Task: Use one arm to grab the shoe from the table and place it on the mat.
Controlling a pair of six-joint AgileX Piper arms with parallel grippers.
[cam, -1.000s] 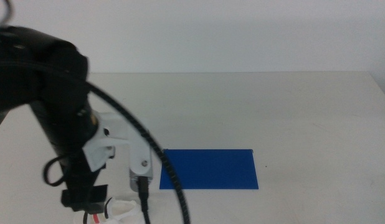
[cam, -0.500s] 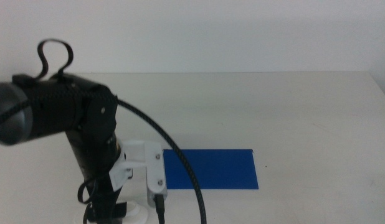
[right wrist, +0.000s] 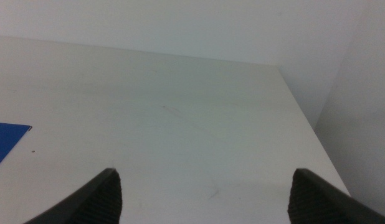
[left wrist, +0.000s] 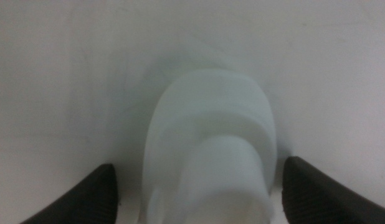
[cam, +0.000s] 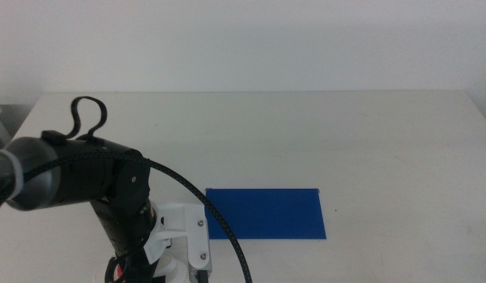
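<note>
My left arm [cam: 78, 169], glossy black with a white bracket [cam: 184, 236], reaches down at the table's front left, just left of the dark-blue mat [cam: 265, 213]. In the left wrist view my left gripper [left wrist: 199, 167] is open, one dark jaw on each side of the white shoe [left wrist: 211, 124], whose rounded end lies between them. In the middle view the arm hides the shoe except for a small white and red bit [cam: 111, 272] at the bottom edge. My right gripper [right wrist: 205, 180] is open and empty over the table's right side, out of the middle view.
The white table [cam: 369, 141] stretches behind and to the right of the mat. The mat's corner [right wrist: 4, 142] shows in the right wrist view, as does the table's right edge [right wrist: 304, 112]. A black cable [cam: 219, 228] loops from the left arm across the mat's near-left corner.
The left arm has swung lower and toward the table's front edge, coming down over the shoe, which it now mostly hides in the middle view. The mat has not moved.
</note>
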